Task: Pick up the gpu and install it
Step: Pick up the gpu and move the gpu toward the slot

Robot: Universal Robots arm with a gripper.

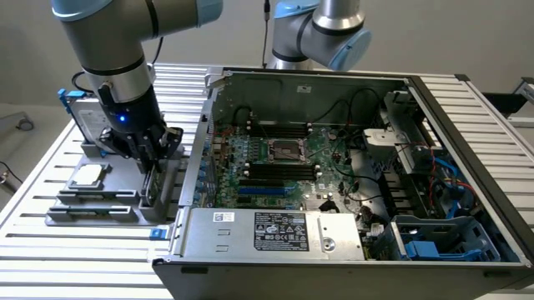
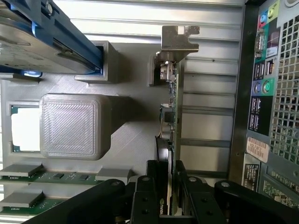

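Green board and black shroud are showing edge-on in the wrist view. The gpu is standing on its long edge in a slot of the grey holder, not yet lifted out. That holder is sitting on the slatted tabletop near the edge on the exterior view's left. The open case is lying just beside it, toward the exterior view's right.

Your hand is hanging straight over the card and straddling its upper edge, so the gpu is lying directly beneath it rather than off to one side. You are getting enough from the wrist view to tell that the hand is pinching the card, not standing just clear of it.

The card's long axis is running flat along the tabletop, parallel to the case's port panel. The hand is sitting across that axis, facing the card's two broad faces. It is placed toward the end away from the silver bracket, and the bracket end is pointing toward the blue-framed drive.

By my reading you are working the pick, and the install is not yet begun.
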